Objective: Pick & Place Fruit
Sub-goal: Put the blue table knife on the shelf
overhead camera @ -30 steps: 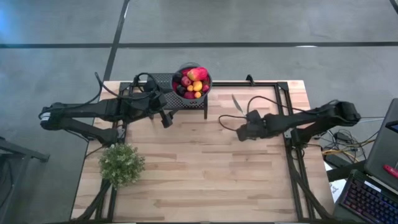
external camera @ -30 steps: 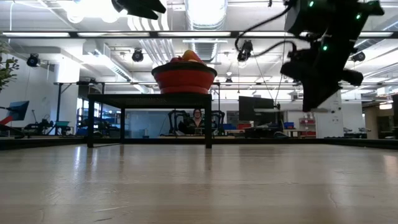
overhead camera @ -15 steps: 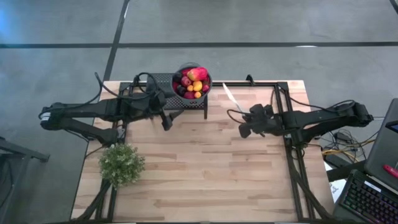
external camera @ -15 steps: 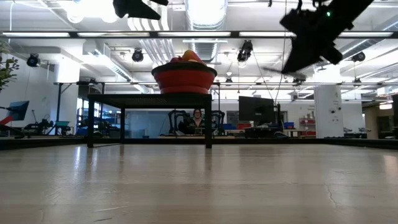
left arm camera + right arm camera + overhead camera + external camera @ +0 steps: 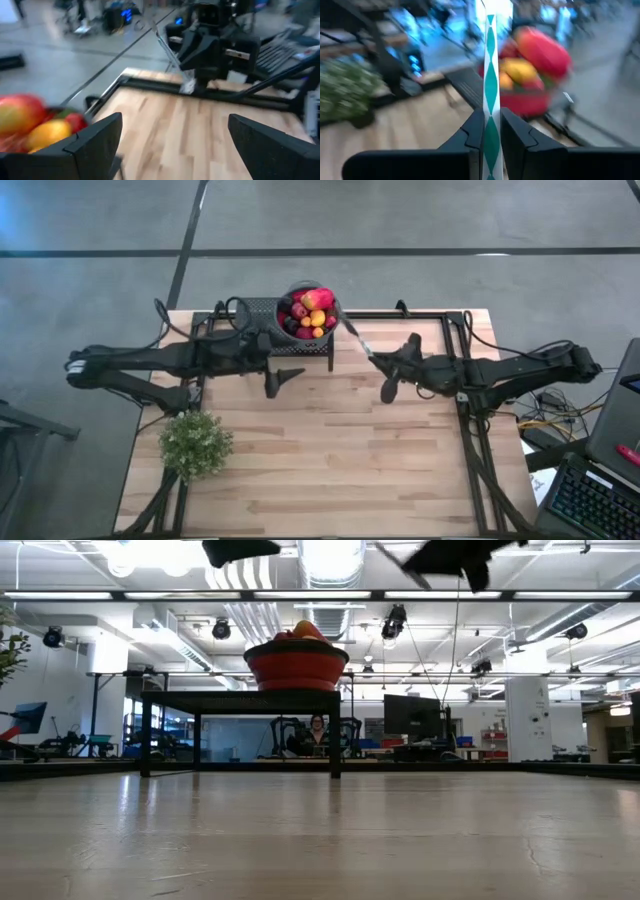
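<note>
The fruit (image 5: 308,310) is piled in a red bowl (image 5: 296,664) that stands on a black rack (image 5: 240,700) at the table's far edge; the fruit (image 5: 27,117) also shows in the left wrist view. My right gripper (image 5: 378,360) hangs to the right of the bowl, shut on a knife (image 5: 352,332) whose tip points toward the bowl. My left gripper (image 5: 283,377) hangs open in front of the rack with nothing between its fingers (image 5: 95,140). My right gripper pinches the knife between its two fingers (image 5: 512,132), on a thin white-and-teal patterned part (image 5: 490,107). The knife runs on straight ahead of the fingers. They reach nearly level from the table's right. The knife is lifted clear, slanting toward the fruit bowl.
A bushy green plant (image 5: 196,444) stands near the table's left edge. Black frame rails (image 5: 470,450) run along the table's right side. A laptop (image 5: 600,480) sits beyond the right edge. Bare wood (image 5: 330,460) fills the middle and near part.
My right gripper has risen and tipped from pointing down to nearly level, staying shut on the knife. The knife has swung with it, and its tip has moved toward the bowl. My left gripper has rolled a little in place.
</note>
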Motion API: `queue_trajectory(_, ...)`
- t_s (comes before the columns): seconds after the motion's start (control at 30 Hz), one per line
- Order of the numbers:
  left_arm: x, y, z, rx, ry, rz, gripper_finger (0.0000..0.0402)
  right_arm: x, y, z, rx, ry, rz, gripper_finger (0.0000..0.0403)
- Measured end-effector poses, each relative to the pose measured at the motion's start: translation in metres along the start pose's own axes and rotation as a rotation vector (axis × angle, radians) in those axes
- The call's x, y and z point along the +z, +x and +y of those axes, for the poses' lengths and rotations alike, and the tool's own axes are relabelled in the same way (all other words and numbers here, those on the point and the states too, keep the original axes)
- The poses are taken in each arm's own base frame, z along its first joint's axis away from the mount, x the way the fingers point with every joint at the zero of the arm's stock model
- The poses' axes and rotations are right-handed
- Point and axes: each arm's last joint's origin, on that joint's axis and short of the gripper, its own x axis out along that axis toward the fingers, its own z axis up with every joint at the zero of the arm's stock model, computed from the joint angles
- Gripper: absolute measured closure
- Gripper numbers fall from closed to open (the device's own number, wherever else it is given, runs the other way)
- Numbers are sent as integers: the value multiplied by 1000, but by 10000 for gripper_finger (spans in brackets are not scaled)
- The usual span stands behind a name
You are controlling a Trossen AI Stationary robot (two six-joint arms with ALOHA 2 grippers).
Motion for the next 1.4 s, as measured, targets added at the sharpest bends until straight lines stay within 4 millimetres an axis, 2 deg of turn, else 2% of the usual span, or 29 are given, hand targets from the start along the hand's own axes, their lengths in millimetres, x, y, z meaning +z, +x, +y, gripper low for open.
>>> queue_trajectory(0.23,-10,20,-6,-101,66,-184,32,16,4,23,217,-96,-199,371)
queue_trajectory(0.43,-7,34,-12,-194,108,-336,32,17,13,33,266,-134,-288,371)
queue_trajectory(0.6,-9,45,-16,-225,127,-346,32,15,21,41,324,-163,-334,371)
queue_trajectory(0.87,-7,46,-17,-278,135,-361,32,17,37,57,372,-199,-333,371)
queue_trajectory(1.03,-5,44,-18,-299,138,-370,32,27,52,71,375,-244,-347,371)
queue_trajectory(1.17,-2,40,-18,-325,134,-384,34,34,56,74,372,-259,-335,371)
queue_trajectory(1.4,2,34,-18,-352,141,-405,84,40,63,77,370,-257,-345,371)
